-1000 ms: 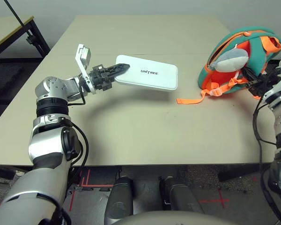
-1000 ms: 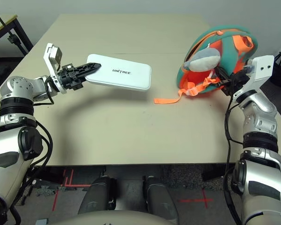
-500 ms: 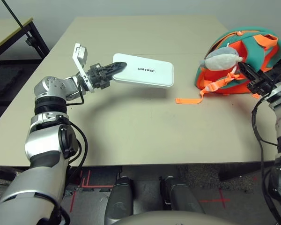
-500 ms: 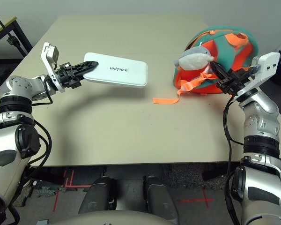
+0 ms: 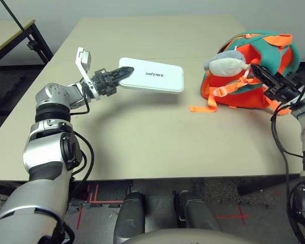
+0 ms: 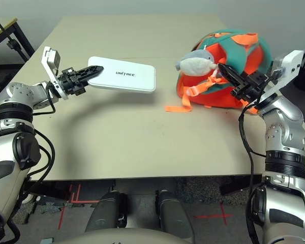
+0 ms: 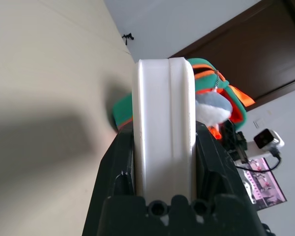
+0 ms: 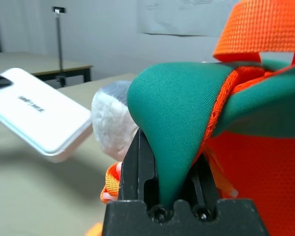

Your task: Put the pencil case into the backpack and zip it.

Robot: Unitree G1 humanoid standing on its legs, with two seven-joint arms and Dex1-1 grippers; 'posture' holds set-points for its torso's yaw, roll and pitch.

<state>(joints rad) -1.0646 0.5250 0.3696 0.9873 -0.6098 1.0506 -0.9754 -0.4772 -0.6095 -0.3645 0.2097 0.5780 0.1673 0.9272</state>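
The white pencil case with dark lettering hangs level above the table's left-centre, and my left gripper is shut on its near end. In the left wrist view the case stands edge-on between the two black fingers. The teal and orange backpack lies on the table at the right, its grey plush shark facing the case. My right gripper is shut on a fold of the backpack's teal fabric at its near side.
A loose orange strap trails from the backpack onto the beige table, whose middle and front are bare. A second table and a black stand sit beyond the far left corner.
My right gripper has pulled the backpack left toward the centre and turned it, so the plush shark now sits further left. The left gripper and the case drifted slightly left.
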